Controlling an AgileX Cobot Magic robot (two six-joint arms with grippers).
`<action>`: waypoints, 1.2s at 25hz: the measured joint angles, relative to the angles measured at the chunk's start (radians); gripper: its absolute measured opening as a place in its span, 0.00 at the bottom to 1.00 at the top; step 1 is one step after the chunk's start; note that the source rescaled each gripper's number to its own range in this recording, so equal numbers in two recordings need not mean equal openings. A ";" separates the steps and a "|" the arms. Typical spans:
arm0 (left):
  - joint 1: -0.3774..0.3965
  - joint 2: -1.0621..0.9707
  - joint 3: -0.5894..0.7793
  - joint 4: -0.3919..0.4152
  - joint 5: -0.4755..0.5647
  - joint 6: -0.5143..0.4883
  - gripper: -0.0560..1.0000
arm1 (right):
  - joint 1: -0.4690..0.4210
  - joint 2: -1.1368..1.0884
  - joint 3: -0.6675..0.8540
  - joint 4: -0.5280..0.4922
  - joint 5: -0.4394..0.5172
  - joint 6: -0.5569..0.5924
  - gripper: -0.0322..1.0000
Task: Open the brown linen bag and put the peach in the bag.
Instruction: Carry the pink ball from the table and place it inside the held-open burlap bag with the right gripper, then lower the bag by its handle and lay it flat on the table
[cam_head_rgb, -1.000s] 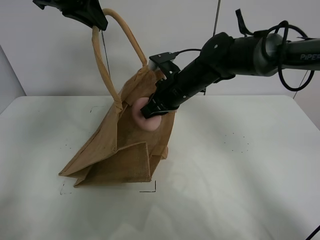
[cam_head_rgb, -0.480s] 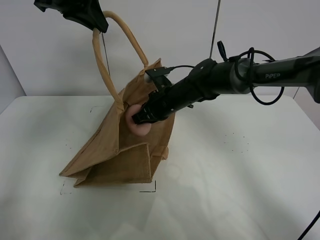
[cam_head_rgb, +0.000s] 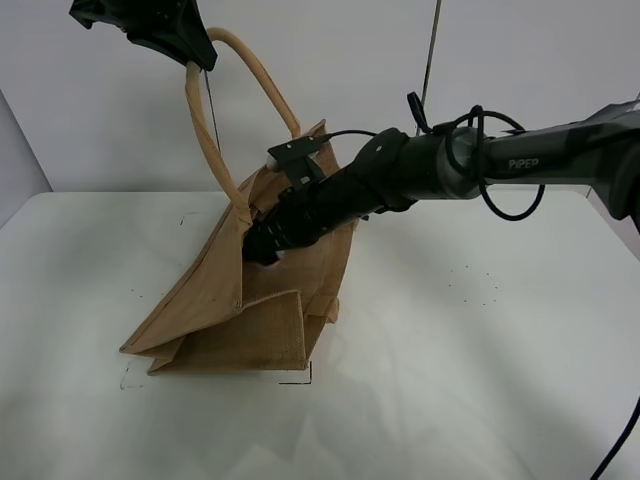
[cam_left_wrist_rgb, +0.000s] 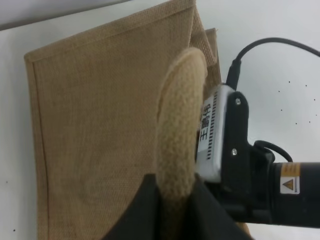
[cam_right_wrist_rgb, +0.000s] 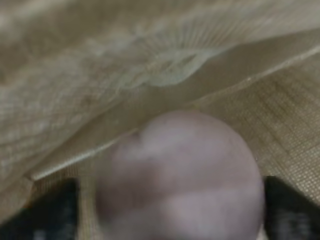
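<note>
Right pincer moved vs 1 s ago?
Yes. The right pincer, now opening around the peach, has gone left and slightly down, deeper into the brown linen bag, whose base sits unshifted on the table.

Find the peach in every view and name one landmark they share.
Right wrist: peach close up, brown linen bag behind it.
Exterior high: almost hidden behind the right gripper at the bag's mouth.
Left wrist: not in it.
Shared landmark: the bag.
</note>
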 joint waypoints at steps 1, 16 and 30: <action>0.000 -0.001 0.000 0.000 0.000 0.000 0.05 | 0.001 0.000 0.000 -0.007 -0.007 0.009 0.92; 0.000 -0.009 0.001 0.001 0.000 0.000 0.05 | -0.118 -0.081 0.000 -0.292 0.246 0.238 1.00; 0.000 -0.009 0.001 0.001 0.000 0.000 0.05 | -0.195 -0.144 -0.175 -0.947 0.620 0.756 1.00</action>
